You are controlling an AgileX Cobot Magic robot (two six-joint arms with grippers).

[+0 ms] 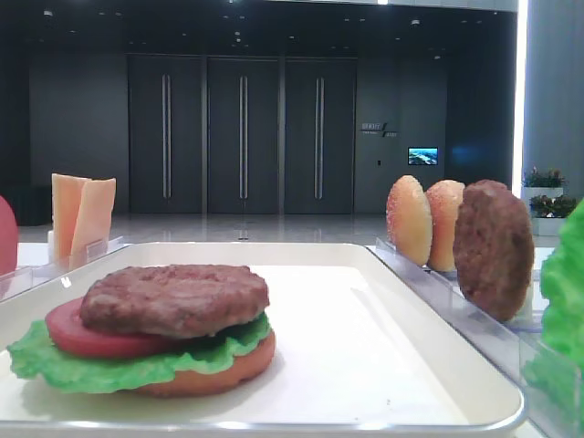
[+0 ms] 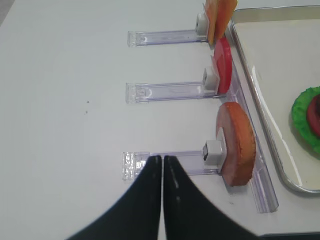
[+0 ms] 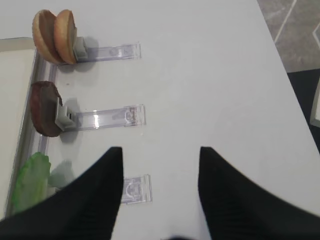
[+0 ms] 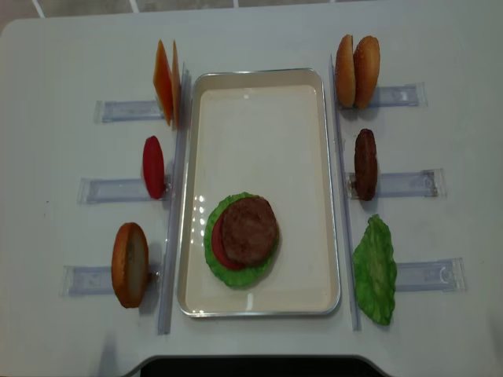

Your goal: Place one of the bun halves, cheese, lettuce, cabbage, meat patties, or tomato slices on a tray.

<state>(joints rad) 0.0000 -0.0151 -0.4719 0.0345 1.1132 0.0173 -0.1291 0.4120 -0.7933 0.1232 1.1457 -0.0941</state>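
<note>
Above table: right claw parted, left claw pinched.

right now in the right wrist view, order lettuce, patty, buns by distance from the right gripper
From the right gripper:
1. lettuce, lower left, beside the left finger
2. patty, standing in the middle holder, left
3. buns, top left, farthest

White tray holds a stack — bun, lettuce, tomato, patty (topmost) — near its front.
</note>
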